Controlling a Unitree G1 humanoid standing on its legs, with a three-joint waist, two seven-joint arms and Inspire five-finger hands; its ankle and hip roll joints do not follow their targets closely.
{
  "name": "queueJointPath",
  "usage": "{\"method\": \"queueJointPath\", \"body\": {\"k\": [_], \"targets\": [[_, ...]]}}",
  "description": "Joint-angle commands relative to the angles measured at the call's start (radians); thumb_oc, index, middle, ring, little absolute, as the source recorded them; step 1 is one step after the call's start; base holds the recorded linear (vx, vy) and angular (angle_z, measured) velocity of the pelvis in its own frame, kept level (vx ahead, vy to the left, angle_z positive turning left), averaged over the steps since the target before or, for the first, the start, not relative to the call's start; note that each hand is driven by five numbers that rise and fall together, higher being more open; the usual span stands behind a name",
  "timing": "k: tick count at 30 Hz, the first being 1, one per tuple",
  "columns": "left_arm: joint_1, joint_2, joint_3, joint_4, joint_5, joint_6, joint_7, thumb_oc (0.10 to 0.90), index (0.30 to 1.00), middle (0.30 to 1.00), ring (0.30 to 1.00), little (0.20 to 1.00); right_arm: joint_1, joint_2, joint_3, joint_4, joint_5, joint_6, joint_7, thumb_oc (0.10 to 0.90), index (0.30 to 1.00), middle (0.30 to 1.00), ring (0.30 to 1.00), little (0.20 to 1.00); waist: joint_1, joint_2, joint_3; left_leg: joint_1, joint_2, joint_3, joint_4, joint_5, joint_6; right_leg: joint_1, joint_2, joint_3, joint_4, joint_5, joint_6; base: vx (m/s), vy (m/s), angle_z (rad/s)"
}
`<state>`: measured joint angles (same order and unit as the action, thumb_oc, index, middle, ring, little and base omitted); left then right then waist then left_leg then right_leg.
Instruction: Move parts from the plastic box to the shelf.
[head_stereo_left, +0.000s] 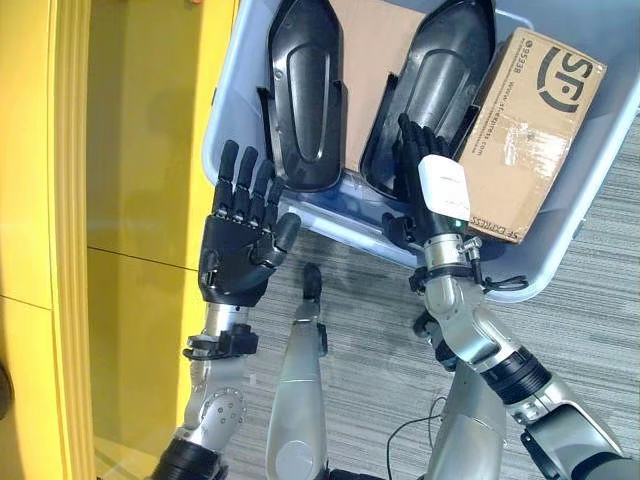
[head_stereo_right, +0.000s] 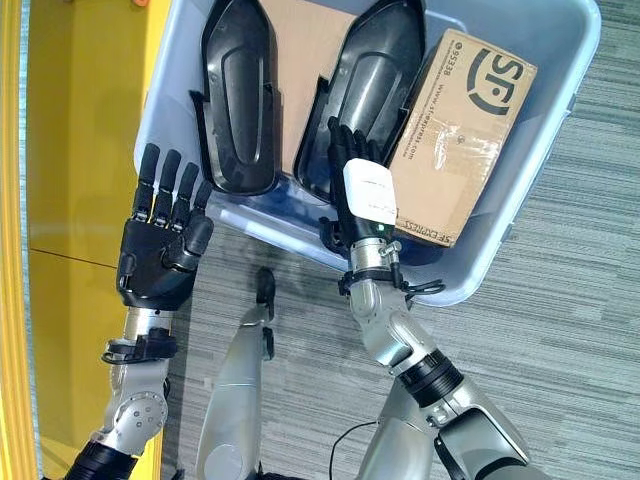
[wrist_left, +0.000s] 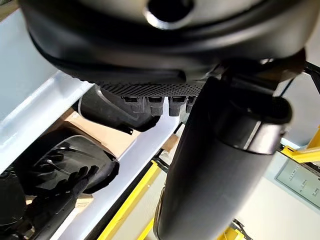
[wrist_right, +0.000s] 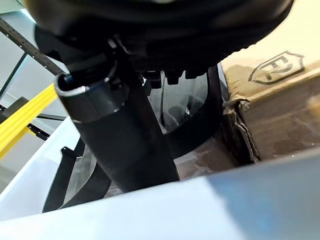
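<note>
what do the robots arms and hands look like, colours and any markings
Both arms are silver-grey metal with rounded joint housings and black collars at the wrists. The left hand is all dark, with a glossy black palm shell and segmented black fingers. The right hand is equally dark but carries a white rectangular cover.

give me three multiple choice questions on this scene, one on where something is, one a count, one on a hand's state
1. Where is the cardboard box?
A. inside the plastic box, right of the black parts
B. on the floor
C. on a shelf

2. How many large black parts lie in the plastic box?
A. one
B. two
C. four

3. The left hand is:
A. shut on a part
B. open, fingers straight
C. inside the cardboard box

Answers:
1 A, it lies within the box's walls.
2 B, left black part and right black part.
3 B, it hovers at the rim holding nothing.
</note>
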<state>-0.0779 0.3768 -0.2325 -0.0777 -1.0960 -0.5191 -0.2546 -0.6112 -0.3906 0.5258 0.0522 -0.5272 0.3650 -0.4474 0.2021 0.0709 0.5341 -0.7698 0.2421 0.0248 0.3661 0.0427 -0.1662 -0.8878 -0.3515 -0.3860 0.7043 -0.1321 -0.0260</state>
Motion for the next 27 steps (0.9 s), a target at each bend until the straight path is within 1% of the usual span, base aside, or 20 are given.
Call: {"method": "queueJointPath", "body": {"k": [1, 2, 3, 4, 5, 6, 7, 10, 11, 13, 14, 17, 18, 20, 21, 22, 23, 25, 26, 27], "targets": [[-0.019, -0.001, 0.006, -0.151, -0.004, -0.054, -0.047, 0.900, 1.000, 1.000, 1.000, 1.000, -0.069, 0.013, 0.022, -0.035, 0.008, -0.060, -0.041, 0.900, 1.000, 1.000, 1.000, 1.000, 0.032, 0.050, -0.014, -0.041, -0.020, 0.089, -0.067, 0.049, 0.070, 0.036, -0.022, 0.034, 0.066, -0.040, 0.139, 0.07, 0.016, -0.01], [-0.009, -0.001, 0.001, -0.149, -0.005, -0.052, -0.044, 0.900, 1.000, 1.000, 1.000, 1.000, -0.057, 0.018, 0.024, -0.023, 0.023, -0.059, -0.043, 0.900, 1.000, 1.000, 1.000, 1.000, 0.031, 0.048, -0.014, -0.019, -0.026, 0.086, -0.056, 0.024, 0.062, 0.056, -0.027, 0.045, 0.076, -0.061, 0.153, 0.00, 0.000, 0.00], [-0.019, 0.000, 0.007, -0.149, -0.012, -0.047, -0.046, 0.900, 1.000, 1.000, 1.000, 1.000, -0.069, 0.020, 0.025, -0.014, 0.042, -0.049, -0.038, 0.900, 1.000, 1.000, 1.000, 1.000, 0.035, 0.049, -0.014, -0.046, -0.023, 0.087, -0.058, 0.046, 0.071, 0.034, -0.025, 0.031, 0.069, -0.041, 0.140, 0.08, 0.011, 0.01], [-0.008, -0.003, 0.001, -0.147, -0.022, -0.022, -0.056, 0.900, 1.000, 1.000, 1.000, 1.000, -0.055, 0.032, 0.029, -0.003, 0.075, -0.012, -0.028, 0.900, 1.000, 1.000, 1.000, 1.000, 0.033, 0.045, -0.014, -0.027, -0.030, 0.082, -0.043, 0.017, 0.062, 0.053, -0.029, 0.044, 0.080, -0.063, 0.154, 0.03, 0.026, 0.03], [-0.009, -0.007, 0.003, -0.146, -0.021, -0.011, -0.061, 0.900, 1.000, 1.000, 1.000, 1.000, -0.053, 0.039, 0.032, 0.008, 0.090, 0.003, -0.031, 0.900, 1.000, 1.000, 1.000, 1.000, 0.033, 0.045, -0.014, -0.030, -0.032, 0.081, -0.040, 0.016, 0.062, 0.051, -0.029, 0.044, 0.080, -0.064, 0.153, 0.07, 0.018, 0.04], [-0.013, -0.007, 0.005, -0.146, -0.021, -0.010, -0.062, 0.900, 1.000, 1.000, 1.000, 1.000, -0.057, 0.039, 0.032, 0.011, 0.092, 0.004, -0.034, 0.900, 1.000, 1.000, 1.000, 1.000, 0.034, 0.045, -0.014, -0.039, -0.030, 0.079, -0.042, 0.024, 0.064, 0.043, -0.026, 0.041, 0.078, -0.057, 0.149, 0.03, 0.043, 0.04], [-0.009, -0.007, 0.001, -0.144, -0.023, -0.005, -0.060, 0.900, 1.000, 1.000, 1.000, 1.000, -0.048, 0.047, 0.034, 0.040, 0.115, 0.011, -0.057, 0.900, 1.000, 1.000, 1.000, 1.000, 0.033, 0.044, -0.014, -0.040, -0.032, 0.078, -0.033, 0.014, 0.062, 0.043, -0.027, 0.045, 0.085, -0.063, 0.150, 0.01, 0.048, 0.01], [-0.004, -0.013, 0.002, -0.136, -0.028, -0.003, -0.074, 0.900, 1.000, 1.000, 1.000, 1.000, -0.040, 0.057, 0.028, 0.077, 0.138, 0.014, -0.064, 0.900, 1.000, 1.000, 1.000, 1.000, 0.034, 0.043, -0.014, -0.055, -0.034, 0.075, -0.024, 0.011, 0.064, 0.033, -0.028, 0.044, 0.085, -0.061, 0.150, 0.02, 0.040, 0.01], [-0.011, -0.014, 0.004, -0.135, -0.040, 0.000, -0.082, 0.900, 1.000, 1.000, 1.000, 1.000, -0.043, 0.059, 0.025, 0.088, 0.139, 0.016, -0.067, 0.900, 1.000, 1.000, 1.000, 1.000, 0.036, 0.044, -0.014, -0.070, -0.033, 0.072, -0.027, 0.020, 0.066, 0.020, -0.026, 0.040, 0.083, -0.054, 0.146, 0.01, 0.039, 0.01], [-0.007, -0.016, 0.000, -0.129, -0.081, 0.007, -0.115, 0.900, 1.000, 1.000, 1.000, 1.000, -0.033, 0.064, 0.025, 0.108, 0.137, 0.023, -0.058, 0.900, 1.000, 1.000, 1.000, 1.000, 0.035, 0.042, -0.014, -0.069, -0.037, 0.071, -0.020, 0.012, 0.066, 0.022, -0.029, 0.043, 0.089, -0.059, 0.150, 0.01, 0.017, 0.00], [-0.005, -0.021, 0.000, -0.127, -0.085, 0.009, -0.125, 0.900, 1.000, 1.000, 1.000, 1.000, -0.031, 0.063, 0.024, 0.116, 0.130, 0.036, -0.046, 0.900, 1.000, 1.000, 1.000, 1.000, 0.036, 0.043, -0.014, -0.075, -0.041, 0.069, -0.015, 0.009, 0.067, 0.018, -0.029, 0.044, 0.087, -0.058, 0.150, 0.01, 0.031, 0.01], [-0.007, -0.026, -0.004, -0.120, -0.037, 0.015, -0.120, 0.900, 1.000, 1.000, 1.000, 1.000, -0.037, 0.069, 0.027, 0.139, 0.083, 0.035, -0.042, 0.900, 1.000, 1.000, 1.000, 1.000, 0.037, 0.041, -0.014, -0.095, -0.045, 0.064, 0.000, 0.006, 0.069, 0.004, -0.028, 0.045, 0.089, -0.051, 0.151, 0.01, 0.040, 0.00], [-0.012, -0.024, -0.009, -0.116, -0.029, 0.025, -0.135, 0.900, 1.000, 1.000, 1.000, 1.000, -0.043, 0.067, 0.030, 0.141, 0.034, 0.051, -0.046, 0.900, 1.000, 1.000, 1.000, 1.000, 0.036, 0.041, -0.014, -0.102, -0.048, 0.062, 0.006, 0.004, 0.070, -0.002, -0.027, 0.046, 0.090, -0.048, 0.152, 0.01, 0.050, 0.01], [-0.015, -0.028, -0.014, -0.115, -0.014, 0.029, -0.145, 0.900, 1.000, 1.000, 1.000, 1.000, -0.047, 0.064, 0.030, 0.146, -0.008, 0.035, -0.063, 0.900, 1.000, 1.000, 1.000, 1.000, 0.036, 0.042, -0.014, -0.105, -0.050, 0.063, 0.007, 0.003, 0.071, -0.003, -0.026, 0.047, 0.087, -0.046, 0.153, 0.00, 0.049, 0.01], [-0.028, -0.023, -0.029, -0.116, -0.004, 0.031, -0.153, 0.900, 1.000, 1.000, 1.000, 1.000, -0.069, 0.057, 0.031, 0.163, -0.059, 0.013, -0.078, 0.900, 1.000, 1.000, 1.000, 1.000, 0.036, 0.044, -0.014, -0.113, -0.051, 0.063, 0.009, 0.005, 0.072, -0.010, -0.026, 0.049, 0.089, -0.042, 0.155, -0.01, 0.053, 0.00], [-0.031, -0.019, -0.035, -0.115, -0.012, 0.036, -0.161, 0.900, 1.000, 1.000, 1.000, 1.000, -0.075, 0.054, 0.032, 0.164, -0.087, 0.023, -0.075, 0.900, 1.000, 1.000, 1.000, 1.000, 0.036, 0.046, -0.014, -0.115, -0.052, 0.062, 0.011, 0.006, 0.071, -0.012, -0.027, 0.049, 0.091, -0.041, 0.156, 0.00, 0.091, -0.01], [-0.040, -0.017, -0.053, -0.112, -0.021, 0.041, -0.167, 0.900, 1.000, 1.000, 1.000, 1.000, -0.093, 0.042, 0.036, 0.165, -0.127, 0.058, -0.056, 0.900, 1.000, 1.000, 1.000, 1.000, 0.036, 0.048, -0.014, -0.119, -0.056, 0.062, 0.012, 0.006, 0.073, -0.013, -0.027, 0.054, 0.091, -0.038, 0.159, 0.01, 0.069, 0.00], [-0.047, -0.019, -0.065, -0.108, -0.015, 0.038, -0.161, 0.900, 1.000, 1.000, 1.000, 1.000, -0.104, 0.039, 0.045, 0.178, -0.136, 0.083, -0.060, 0.900, 1.000, 1.000, 1.000, 1.000, 0.037, 0.049, -0.014, -0.119, -0.057, 0.063, 0.011, 0.006, 0.074, -0.013, -0.026, 0.054, 0.090, -0.038, 0.159, 0.00, 0.051, 0.01], [-0.056, -0.016, -0.077, -0.103, 0.012, 0.033, -0.141, 0.900, 1.000, 1.000, 1.000, 1.000, -0.120, 0.036, 0.051, 0.211, -0.122, 0.110, -0.082, 0.900, 1.000, 1.000, 1.000, 1.000, 0.038, 0.051, -0.014, -0.123, -0.058, 0.063, 0.013, 0.006, 0.075, -0.015, -0.026, 0.055, 0.089, -0.036, 0.159, 0.00, 0.036, 0.02], [-0.057, -0.016, -0.080, -0.100, 0.024, 0.029, -0.137, 0.900, 1.000, 1.000, 1.000, 1.000, -0.124, 0.037, 0.050, 0.224, -0.118, 0.113, -0.091, 0.900, 1.000, 1.000, 1.000, 1.000, 0.039, 0.052, -0.014, -0.124, -0.058, 0.064, 0.013, 0.006, 0.075, -0.015, -0.027, 0.054, 0.088, -0.034, 0.160, -0.01, 0.031, 0.01]]}}
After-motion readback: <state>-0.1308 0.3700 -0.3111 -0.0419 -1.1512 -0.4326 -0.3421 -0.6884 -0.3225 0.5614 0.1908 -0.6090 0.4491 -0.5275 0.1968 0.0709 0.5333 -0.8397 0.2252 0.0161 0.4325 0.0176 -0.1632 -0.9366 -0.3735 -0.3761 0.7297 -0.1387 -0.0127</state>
